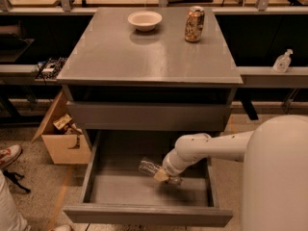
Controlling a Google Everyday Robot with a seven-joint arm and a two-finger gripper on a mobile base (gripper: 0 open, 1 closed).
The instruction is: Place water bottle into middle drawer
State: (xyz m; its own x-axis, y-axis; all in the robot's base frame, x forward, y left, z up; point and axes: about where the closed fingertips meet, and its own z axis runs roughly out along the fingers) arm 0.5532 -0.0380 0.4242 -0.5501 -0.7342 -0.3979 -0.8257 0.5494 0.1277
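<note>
The water bottle (147, 167) is a small clear plastic bottle lying tilted low inside the open middle drawer (144, 214), toward its right half. My gripper (161, 175) reaches down into the drawer from the right on the white arm (211, 147) and is opening at the bottle's middle. One yellowish fingertip (160, 176) shows against the bottle. I cannot tell whether the bottle rests on the drawer floor or hangs just above it. Its cap and label are hidden.
On the grey tabletop (144, 57) stand a white bowl (145, 19) and a gold-brown drink can (194, 24). A closed drawer front (147, 115) sits above the open one. A cardboard box (62, 136) stands at the left, and a white spray bottle (282, 61) on a shelf at the right.
</note>
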